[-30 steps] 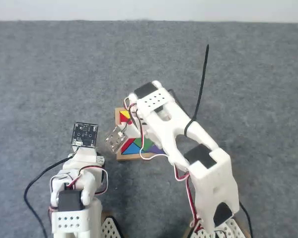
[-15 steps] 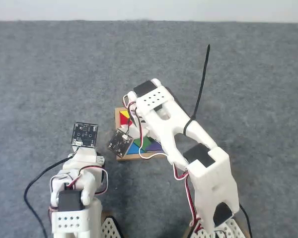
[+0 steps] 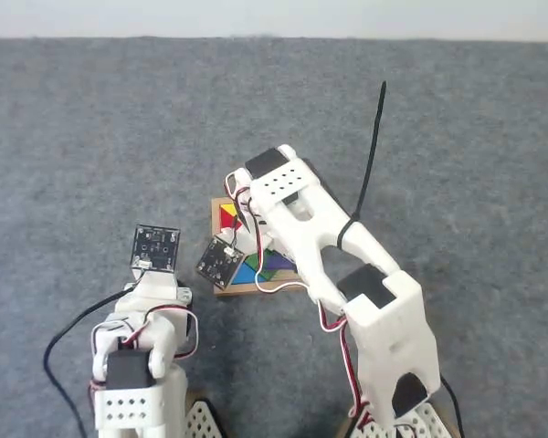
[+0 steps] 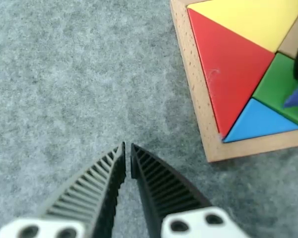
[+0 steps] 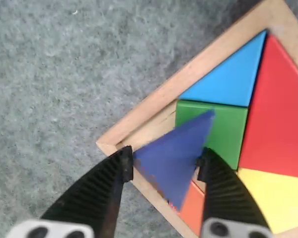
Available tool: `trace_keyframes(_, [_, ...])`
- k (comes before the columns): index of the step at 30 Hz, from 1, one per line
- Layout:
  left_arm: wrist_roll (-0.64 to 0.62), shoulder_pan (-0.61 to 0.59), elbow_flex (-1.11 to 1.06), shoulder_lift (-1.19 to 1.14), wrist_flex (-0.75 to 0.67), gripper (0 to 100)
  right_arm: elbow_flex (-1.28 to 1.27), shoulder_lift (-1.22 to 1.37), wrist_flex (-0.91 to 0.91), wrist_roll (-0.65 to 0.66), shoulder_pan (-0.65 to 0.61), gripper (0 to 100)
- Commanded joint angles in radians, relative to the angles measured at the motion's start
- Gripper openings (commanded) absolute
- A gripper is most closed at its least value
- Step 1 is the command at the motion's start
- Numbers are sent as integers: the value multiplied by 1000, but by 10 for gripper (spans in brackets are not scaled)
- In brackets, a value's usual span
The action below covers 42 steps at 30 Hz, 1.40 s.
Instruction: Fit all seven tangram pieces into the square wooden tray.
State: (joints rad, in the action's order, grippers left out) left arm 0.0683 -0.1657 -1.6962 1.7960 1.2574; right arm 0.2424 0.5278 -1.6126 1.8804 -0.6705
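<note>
Now the right gripper [image 5: 165,157], clamped on the dark blue triangle [image 5: 175,151], has rolled and settled over the wooden tray's [image 5: 139,124] open corner beside the green square [image 5: 223,130], so seating looks close.

The worktop [image 3: 91,119] is covered by a grey, felt-like cloth and is evenly lit. Along its far edge a pale, plain wall [image 3: 274,18] is seen.

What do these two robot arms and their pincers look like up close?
The left arm and right arm are blocky white plastic shells with black motor blocks, looped with thin red, white and black cables. The left gripper and right gripper have black, ribbed, tapering fingers on white bases with screw holes.
</note>
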Motion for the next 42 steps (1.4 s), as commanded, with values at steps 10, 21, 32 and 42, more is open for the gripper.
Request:
trace_keyframes(10, [0, 3, 12, 20, 3, 21, 109, -170, 51, -281, 73, 205])
trace_keyframes(21, [0, 3, 12, 20, 3, 21, 146, -456, 16, -1266, 114, 43])
trace_keyframes(32, [0, 3, 12, 20, 3, 21, -233, -728, 76, -1636, 240, 7])
trace_keyframes(42, [0, 3, 12, 20, 3, 21, -1174, -1400, 346, -1636, 369, 6])
